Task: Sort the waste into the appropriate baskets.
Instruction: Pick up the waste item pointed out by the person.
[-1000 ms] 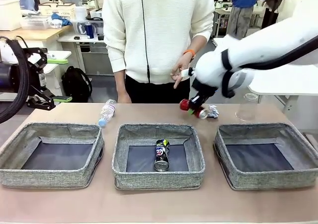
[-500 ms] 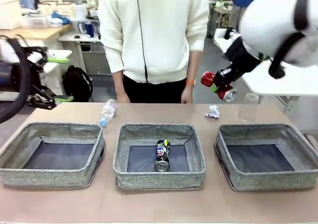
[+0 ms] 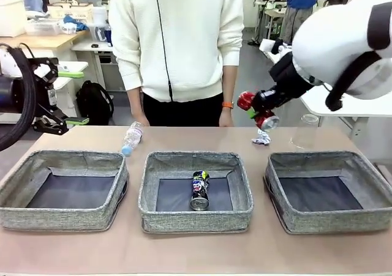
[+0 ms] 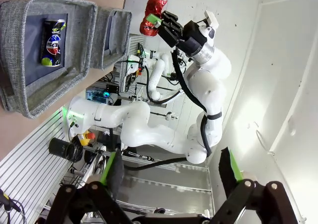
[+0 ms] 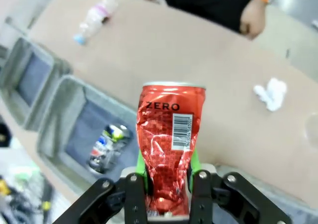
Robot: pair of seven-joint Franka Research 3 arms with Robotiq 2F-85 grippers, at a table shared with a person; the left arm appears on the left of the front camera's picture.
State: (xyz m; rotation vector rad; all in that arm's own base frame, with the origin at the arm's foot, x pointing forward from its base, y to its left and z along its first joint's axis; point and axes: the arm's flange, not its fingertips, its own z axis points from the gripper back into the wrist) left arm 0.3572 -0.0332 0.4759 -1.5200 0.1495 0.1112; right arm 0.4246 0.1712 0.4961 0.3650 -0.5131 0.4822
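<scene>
My right gripper [image 3: 255,109] is shut on a dented red drink can [image 3: 248,100], held tilted in the air above the table's far edge, right of the person. In the right wrist view the red can [image 5: 171,134] stands between the gripper's [image 5: 166,184] green pads. A dark multicoloured can [image 3: 199,190] lies in the middle basket [image 3: 196,222]. The left basket [image 3: 61,220] and right basket [image 3: 334,222] hold nothing. A clear bottle [image 3: 131,138], a white paper wad [image 3: 261,139] and a clear cup [image 3: 305,132] sit on the far table. My left gripper [image 4: 170,169] is open, off to the left.
A person in a white sweater stands at the far edge, one hand [image 3: 225,117] hanging near the held can. My left arm [image 3: 18,95] stays beyond the table's left end. Bare tabletop runs along the front of the baskets.
The right gripper lifted the red can from near the paper wad up and to the right, then drifted slightly back left. The person lowered a hand and shifted left.
</scene>
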